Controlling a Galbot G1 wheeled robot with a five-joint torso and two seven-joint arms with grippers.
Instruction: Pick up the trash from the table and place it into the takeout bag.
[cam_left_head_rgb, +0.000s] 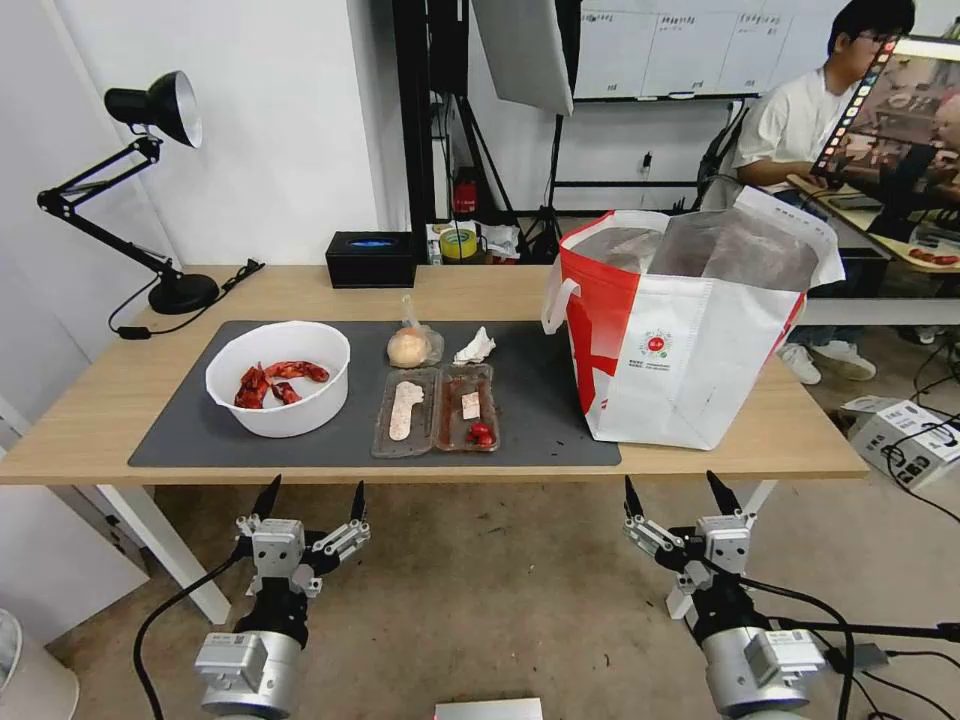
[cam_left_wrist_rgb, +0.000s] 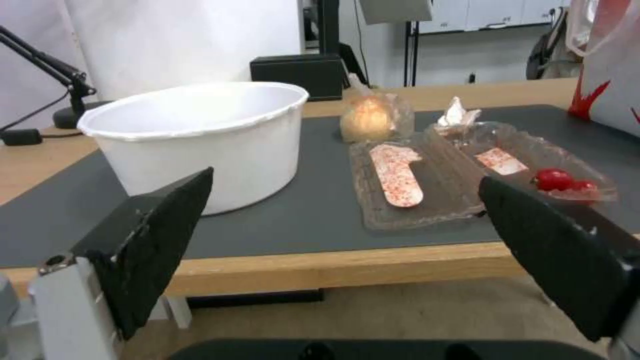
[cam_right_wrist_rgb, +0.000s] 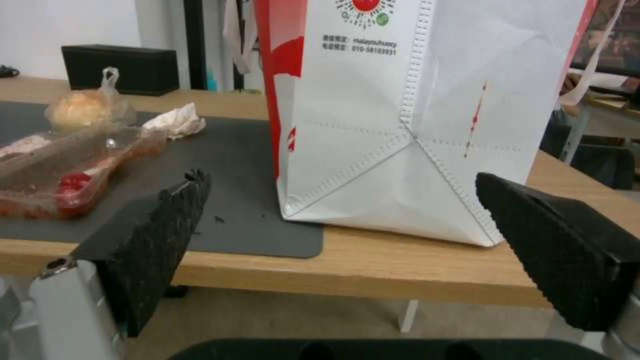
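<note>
Right wrist view: takeout bag print "010-58103931" under a red logo

Trash laid out on the bench, both grippers waiting in front

On the bench a dark grey mat carries the white bowl with red scraps, the clear hinged tray lying open beside it, the bagged bun and crumpled tissue just behind the tray; the takeout bag stands upright at the mat's right end, mouth open; left gripper and right gripper are held just in front of the bench's front edge, jaws spread, holding nothing
</note>
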